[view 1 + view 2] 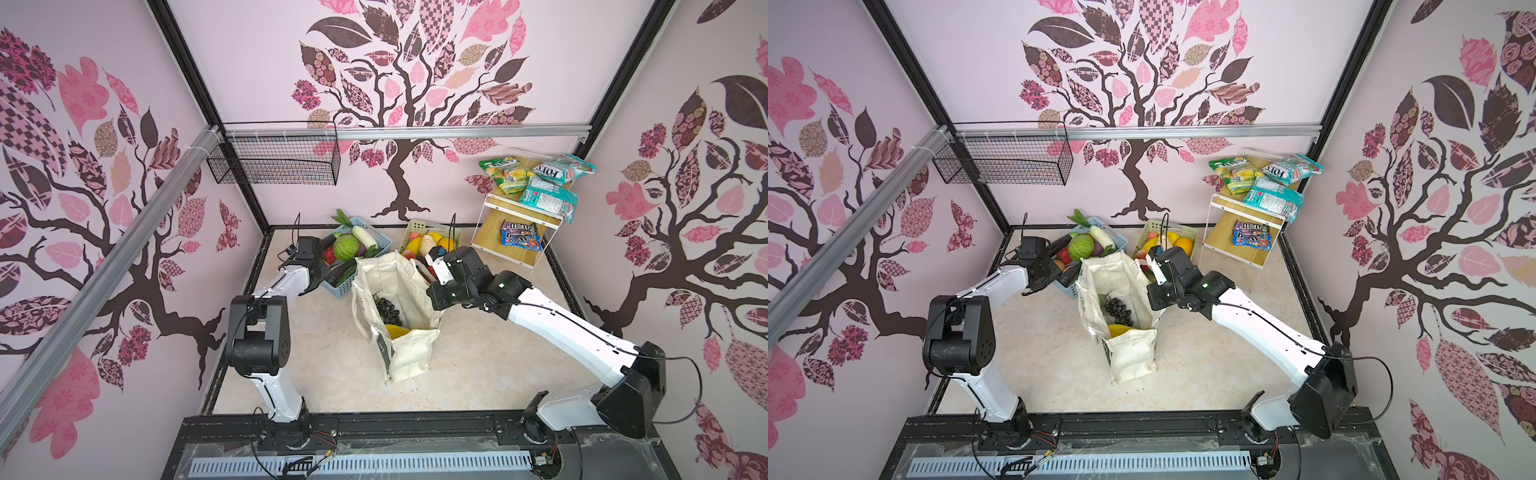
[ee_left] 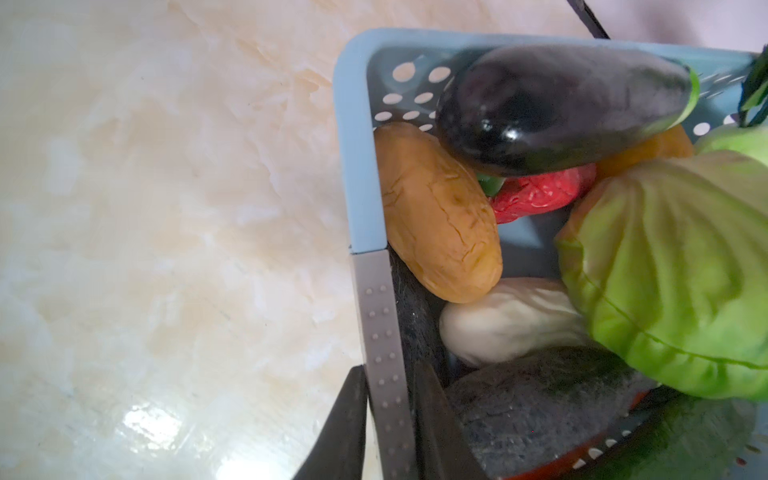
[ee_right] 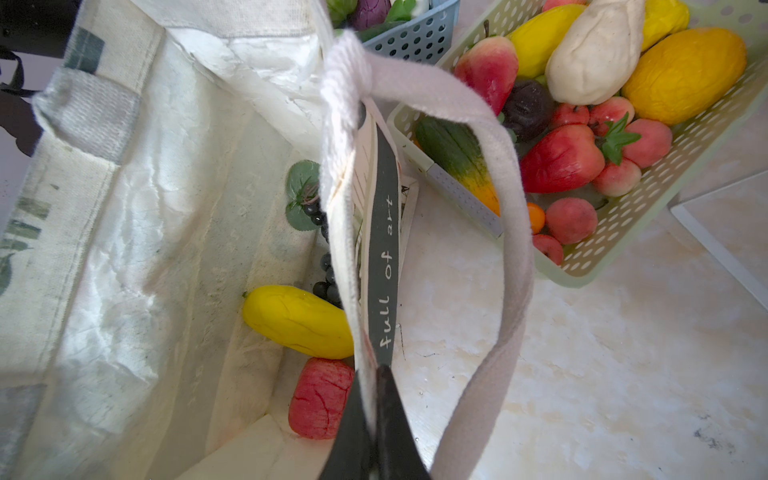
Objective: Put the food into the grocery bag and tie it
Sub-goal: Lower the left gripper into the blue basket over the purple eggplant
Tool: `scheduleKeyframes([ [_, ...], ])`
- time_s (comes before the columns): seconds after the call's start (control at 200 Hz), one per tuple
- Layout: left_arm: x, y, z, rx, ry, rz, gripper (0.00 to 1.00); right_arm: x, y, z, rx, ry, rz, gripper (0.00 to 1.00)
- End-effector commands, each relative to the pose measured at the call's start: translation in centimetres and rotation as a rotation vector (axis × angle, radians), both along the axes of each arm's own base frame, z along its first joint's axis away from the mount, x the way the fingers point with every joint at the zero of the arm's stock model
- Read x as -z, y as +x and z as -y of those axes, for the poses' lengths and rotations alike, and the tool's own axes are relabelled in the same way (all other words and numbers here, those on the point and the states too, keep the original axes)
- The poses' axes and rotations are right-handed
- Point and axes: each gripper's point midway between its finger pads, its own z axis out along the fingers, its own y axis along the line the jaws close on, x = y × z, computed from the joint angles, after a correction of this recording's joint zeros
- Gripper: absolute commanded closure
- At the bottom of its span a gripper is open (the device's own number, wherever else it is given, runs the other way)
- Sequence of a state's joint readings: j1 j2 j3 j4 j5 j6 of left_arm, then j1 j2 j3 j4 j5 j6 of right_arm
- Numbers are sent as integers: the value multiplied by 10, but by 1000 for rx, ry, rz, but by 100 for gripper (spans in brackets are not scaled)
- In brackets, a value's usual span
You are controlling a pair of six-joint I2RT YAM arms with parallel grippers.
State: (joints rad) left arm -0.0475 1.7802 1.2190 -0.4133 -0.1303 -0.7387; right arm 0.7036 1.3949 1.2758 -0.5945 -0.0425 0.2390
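The cream grocery bag (image 1: 407,353) (image 1: 1133,357) (image 3: 124,249) stands open mid-table. Inside lie a dark grape bunch (image 1: 388,309) (image 1: 1117,309), a yellow mango (image 3: 297,322) and a red piece (image 3: 320,399). My right gripper (image 1: 431,291) (image 1: 1152,291) (image 3: 372,374) is shut on the bag's right rim, beside a loop handle (image 3: 511,249). My left gripper (image 1: 322,272) (image 1: 1050,270) (image 2: 387,365) pinches the grey rim strip of the blue basket (image 2: 361,145). That basket holds the green cabbage (image 1: 345,247) (image 2: 665,282) and white radish (image 1: 365,237). A blue M&M's packet (image 1: 521,241) lies on the shelf.
The blue basket also holds an eggplant (image 2: 561,108) and a potato (image 2: 436,212). A pale-green basket (image 1: 419,226) (image 3: 623,232) of fruit stands behind the bag. Fox's candy bags (image 1: 540,178) sit on top of the wooden shelf. A wire basket (image 1: 274,158) hangs at the back left.
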Motion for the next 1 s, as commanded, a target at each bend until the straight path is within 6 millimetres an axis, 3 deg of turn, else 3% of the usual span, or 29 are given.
scheduleKeyframes([
  [0.0, -3, -12, 19, 18, -52, 6, 77, -25, -3, 4, 9, 57, 50, 100],
  [0.16, 0, -23, 36, 22, -117, 3, 74, -22, -6, 8, 25, 57, 47, 100],
  [0.305, -19, -29, 43, 47, -125, 32, 66, -19, -6, 11, 37, 53, 44, 100],
  [0.51, -54, -26, -11, -4, -6, 74, 48, -19, -6, 9, 35, 61, 41, 100],
  [0.625, -56, -12, -37, 17, 50, 49, 42, -18, -4, 5, 29, 58, 32, 100],
  [0.825, -41, 21, -43, 66, 75, 42, 43, -14, 2, -2, 19, 52, 20, 100],
  [0.99, -26, 36, -49, 49, 84, 19, 46, -12, 4, -1, 20, 32, 22, 100],
])
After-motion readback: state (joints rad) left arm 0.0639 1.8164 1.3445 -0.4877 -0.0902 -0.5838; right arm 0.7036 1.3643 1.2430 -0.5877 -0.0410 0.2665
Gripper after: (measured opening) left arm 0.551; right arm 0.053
